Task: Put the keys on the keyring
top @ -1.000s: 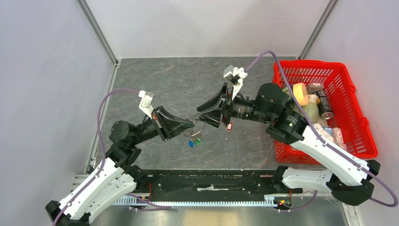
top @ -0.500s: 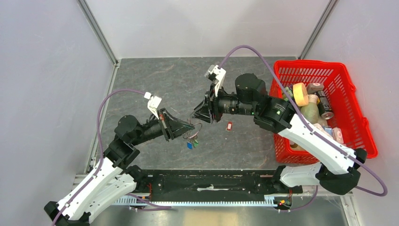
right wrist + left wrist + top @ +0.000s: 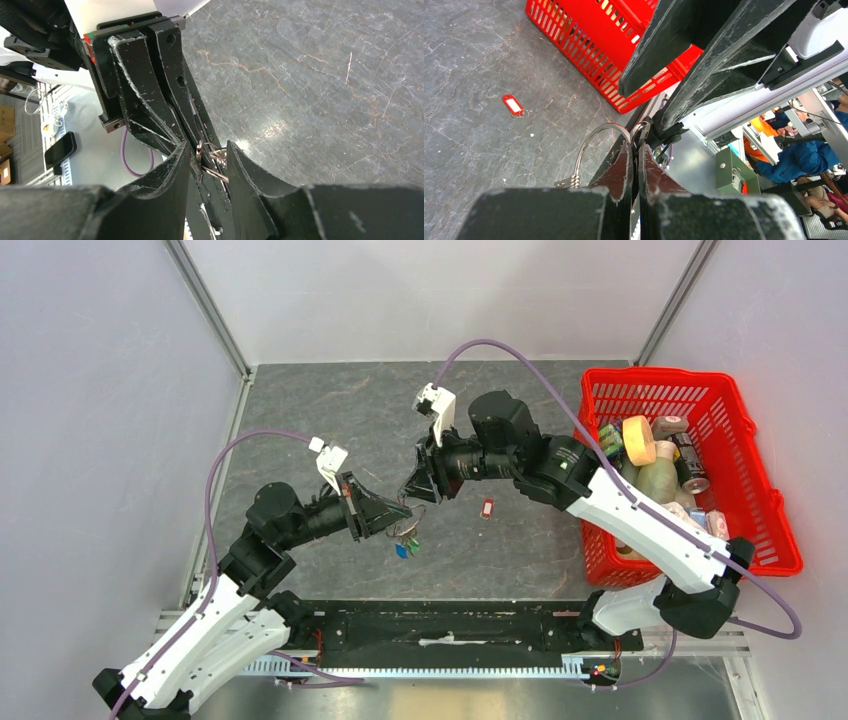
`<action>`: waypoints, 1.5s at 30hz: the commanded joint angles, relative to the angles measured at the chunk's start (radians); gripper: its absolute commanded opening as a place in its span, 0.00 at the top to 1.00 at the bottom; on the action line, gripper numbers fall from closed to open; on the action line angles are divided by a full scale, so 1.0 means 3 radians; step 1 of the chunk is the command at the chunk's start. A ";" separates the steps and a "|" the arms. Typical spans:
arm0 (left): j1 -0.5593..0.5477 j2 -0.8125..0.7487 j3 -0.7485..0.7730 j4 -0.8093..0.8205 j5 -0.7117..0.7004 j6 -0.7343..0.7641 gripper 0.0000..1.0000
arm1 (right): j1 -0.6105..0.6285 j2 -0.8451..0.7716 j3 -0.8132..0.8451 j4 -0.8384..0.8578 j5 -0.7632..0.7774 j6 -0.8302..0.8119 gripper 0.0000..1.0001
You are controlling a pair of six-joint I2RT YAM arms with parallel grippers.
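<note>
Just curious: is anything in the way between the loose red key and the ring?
Only the right gripper itself, straddling the keyring that the left gripper pinches; nothing else visible lies between keyring and red key.

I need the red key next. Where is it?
In the top view, the red key lies alone on the table, between the right gripper and the red basket.

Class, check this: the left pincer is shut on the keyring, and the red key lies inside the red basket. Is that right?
Not quite. The red key lies on the table, outside the red basket, as the top external view shows. The left pincer is indeed shut on the keyring.
</note>
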State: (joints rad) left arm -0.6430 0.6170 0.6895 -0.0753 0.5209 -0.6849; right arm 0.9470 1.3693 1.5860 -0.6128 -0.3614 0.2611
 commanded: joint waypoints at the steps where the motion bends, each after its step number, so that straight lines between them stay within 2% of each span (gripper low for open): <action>1: 0.0001 -0.0024 0.0182 0.0080 -0.0054 0.0158 0.98 | 0.0014 0.0032 0.0182 -0.0031 -0.0118 -0.0008 0.61; 41: 0.0001 -0.0011 0.0207 0.0062 -0.0063 0.0156 0.98 | 0.0015 0.0119 0.0220 0.0059 -0.0304 0.0037 0.84; 45: 0.0001 -0.0005 0.0217 0.0062 -0.0049 0.0151 0.98 | 0.0019 0.0130 0.0226 0.0059 -0.0290 0.0028 0.93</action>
State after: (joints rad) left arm -0.6430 0.6201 0.7044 -0.0818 0.5148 -0.6697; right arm 0.9470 1.4048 1.6054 -0.6281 -0.4313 0.2703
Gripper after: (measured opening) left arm 0.050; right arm 0.111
